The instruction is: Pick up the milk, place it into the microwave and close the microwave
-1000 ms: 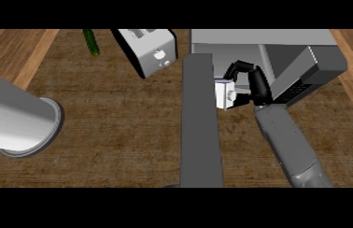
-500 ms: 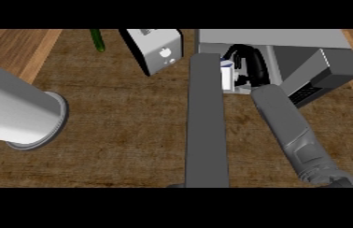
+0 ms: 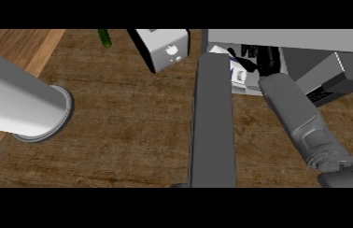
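Going left to right: a big grey cylinder on the counter fills the left edge, the left arm out of view. Over the last second the cylinder has shifted slightly right and up in the head view, along with the rest of the scene. Further right, well to the left of the right robot hand, a white toaster stands on the counter, with a thin green object left of it.

Next comes the long grey microwave door, swung open and seen edge-on, just left of the right forearm. A second ago the milk hung outside the opening, in front of the door; now the right robot hand has carried it forward into the mouth of the microwave. The dark fingers have opened and let go of the carton.

So the placing step looks nearly done: the carton sits at the threshold, just left of and under the fingers. Withdrawing the hand and closing the door remain.

The carton is largely hidden; its long axis appears tilted, top leaning toward the cavity, though I cannot tell exactly.
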